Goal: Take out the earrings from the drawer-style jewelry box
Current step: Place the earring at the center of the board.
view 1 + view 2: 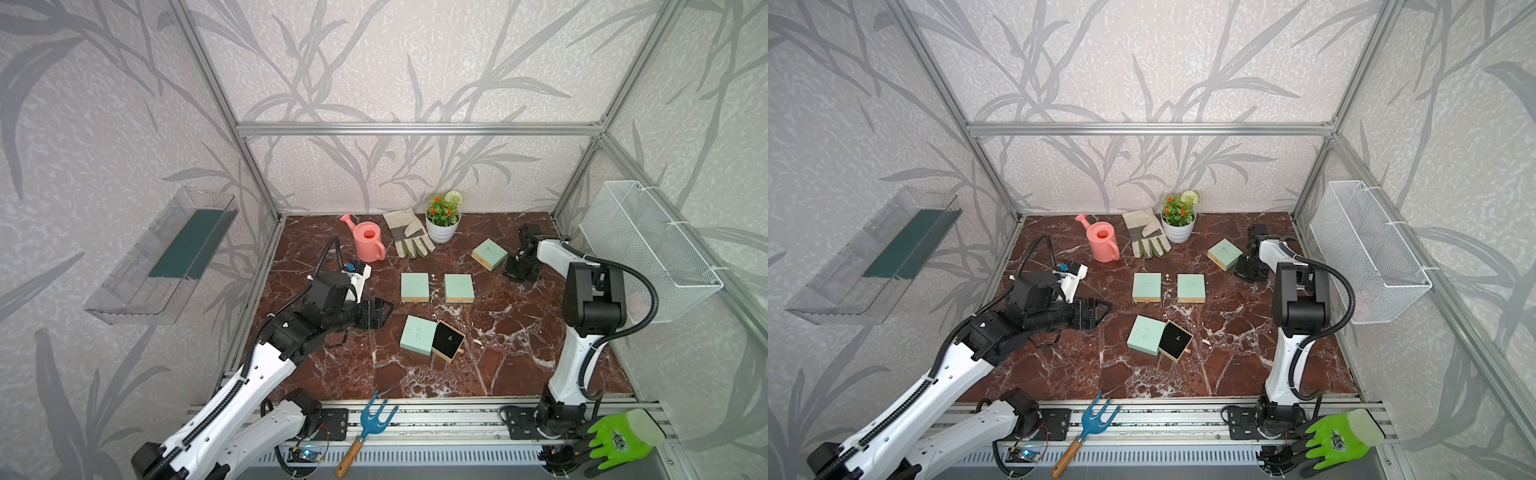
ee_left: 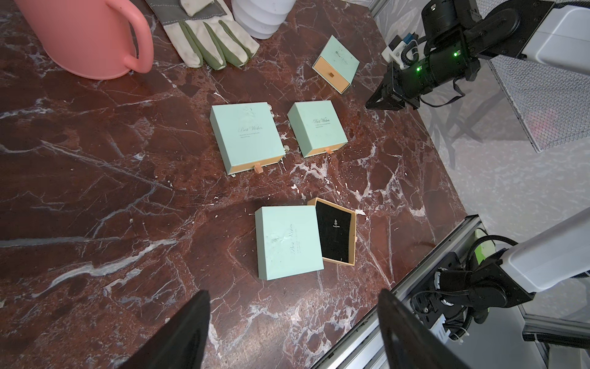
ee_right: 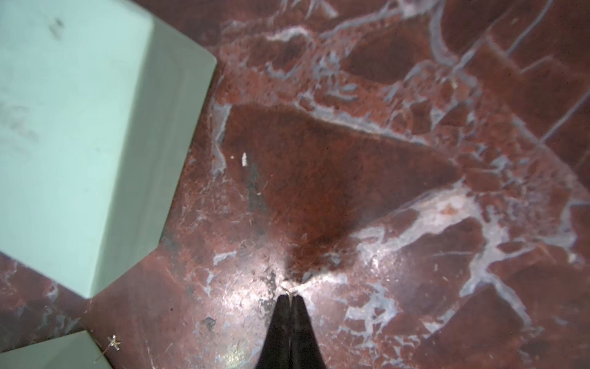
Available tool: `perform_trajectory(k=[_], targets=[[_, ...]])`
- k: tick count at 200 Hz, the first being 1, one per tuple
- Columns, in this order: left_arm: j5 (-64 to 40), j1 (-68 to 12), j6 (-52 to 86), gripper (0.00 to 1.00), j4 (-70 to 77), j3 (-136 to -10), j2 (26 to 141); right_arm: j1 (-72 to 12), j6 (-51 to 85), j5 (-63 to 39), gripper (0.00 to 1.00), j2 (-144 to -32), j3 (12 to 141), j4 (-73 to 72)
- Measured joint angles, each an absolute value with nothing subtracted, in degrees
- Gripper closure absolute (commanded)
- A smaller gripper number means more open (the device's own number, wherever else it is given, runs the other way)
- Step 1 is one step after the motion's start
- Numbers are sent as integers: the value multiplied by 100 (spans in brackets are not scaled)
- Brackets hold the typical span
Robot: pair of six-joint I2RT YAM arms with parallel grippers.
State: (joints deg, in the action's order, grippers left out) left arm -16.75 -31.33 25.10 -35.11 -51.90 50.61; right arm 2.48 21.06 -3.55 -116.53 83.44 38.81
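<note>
Your left gripper (image 2: 293, 292) hangs wide open, empty, near the pulled-out drawer (image 2: 335, 233); right gripper (image 3: 290, 297) is pinched shut, tips at the marble (image 3: 319, 175) beside a mint box (image 3: 79, 127).

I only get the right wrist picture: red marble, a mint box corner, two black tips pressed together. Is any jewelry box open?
Observer: Yes. The front box has its drawer slid out sideways.
Operator: Anything in it?
Observer: One tiny silvery piece lies on the black lining. It is too small to name for sure.
Operator: And the other claw?
Observer: The left claw hovers open and empty beside that box, not touching it.
</note>
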Motion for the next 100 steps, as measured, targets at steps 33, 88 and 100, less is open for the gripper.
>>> perform_trajectory(k=[33,88,100], targets=[[-1702,-3105,2512,18,-3516,-5157,5065,248,2093,-355,97,-11736,8374,3885],[-1756,-3083,2512,18,-3514,-5157,5068,248,2086,-355,90,-11784,8438,3883],[-1778,-3070,2515,18,-3511,-5157,5068,248,2078,-353,87,-11784,8438,3883]])
